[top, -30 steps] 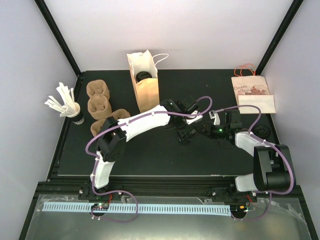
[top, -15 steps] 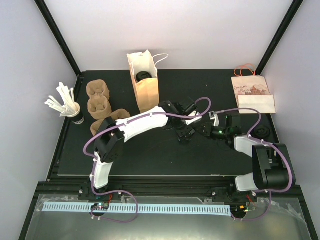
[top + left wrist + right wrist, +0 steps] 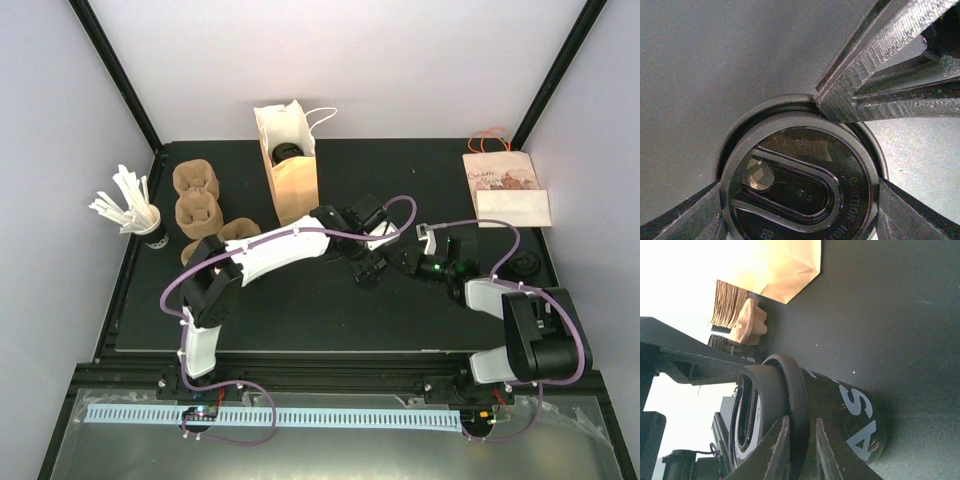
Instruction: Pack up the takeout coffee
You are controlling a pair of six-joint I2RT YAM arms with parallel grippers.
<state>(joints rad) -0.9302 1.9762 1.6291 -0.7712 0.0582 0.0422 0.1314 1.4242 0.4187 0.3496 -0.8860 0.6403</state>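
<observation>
Step in hand, as judged: lidding the drink before it is bagged.

The coffee cup (image 3: 367, 268) stands upright on the surface (image 3: 300, 310), to the near right of the upright paper bag (image 3: 288, 170) and apart from it. Its lid (image 3: 800, 185) sits on top. The right wrist view suggests the lid may not be level on the rim, though the angle leaves this uncertain.

The left gripper (image 3: 362, 252) comes down over the cup. Its jaws are set wide across the body, one finger running in under each side of the lid, which reads as a hold on the cup. The right gripper (image 3: 802, 421) reaches in from the side away from the bag, jaws nipped together on the lid's outer rim.

Next move, as judged: the lid needs pressing down evenly until it seats all round, with the left hold steadying the cup. The right jaws must then release the rim cleanly before the cup is lifted towards the bag's open mouth.

Risk: pulling on the rim could tip the cup or unseat the lid.
</observation>
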